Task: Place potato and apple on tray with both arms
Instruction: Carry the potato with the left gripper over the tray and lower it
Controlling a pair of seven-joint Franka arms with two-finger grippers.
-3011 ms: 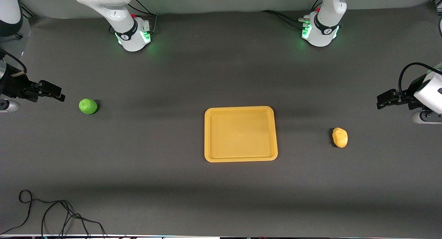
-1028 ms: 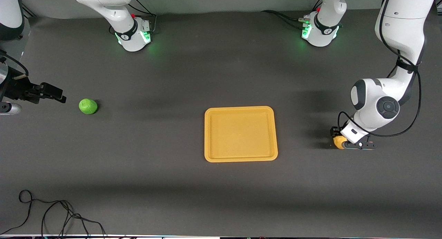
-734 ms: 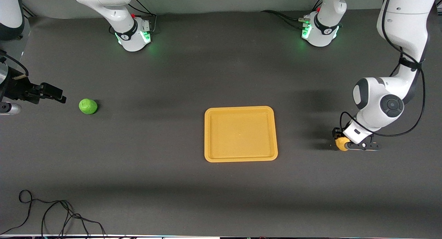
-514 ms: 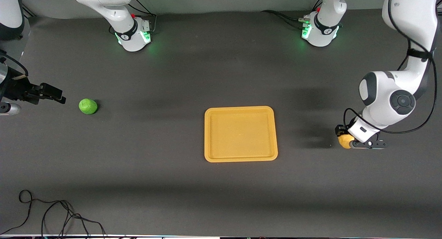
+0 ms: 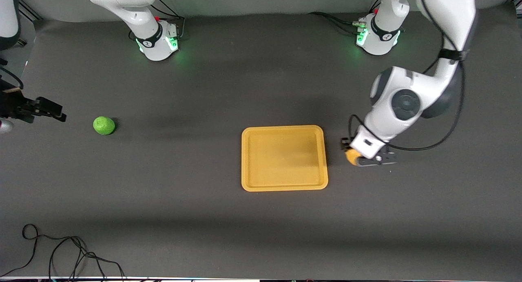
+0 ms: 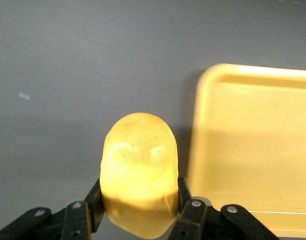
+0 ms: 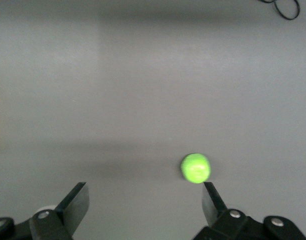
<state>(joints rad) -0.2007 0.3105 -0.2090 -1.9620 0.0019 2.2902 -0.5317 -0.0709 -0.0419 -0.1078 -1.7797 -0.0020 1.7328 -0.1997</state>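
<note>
1. The tray (image 5: 284,158) lies on the counter (image 5: 204,217), about midway between its two ends.
2. The apple (image 5: 104,125) rests on the counter toward the right arm's end, well apart from the tray.
3. The potato (image 5: 351,156) is held in the left claw (image 5: 355,157) over the counter, just beside the tray's edge toward the left arm's end.
4. The right claw (image 5: 49,111) hangs near the apple, at the right arm's end.

Both arms are glossy white with dark grey round joint caps; the left arm (image 5: 401,106) trails looping black cables, and green lights glow at both bases (image 5: 157,43). The black two-finger left gripper (image 6: 138,220) and right gripper (image 7: 143,210) show small silver screws at their knuckles
</note>
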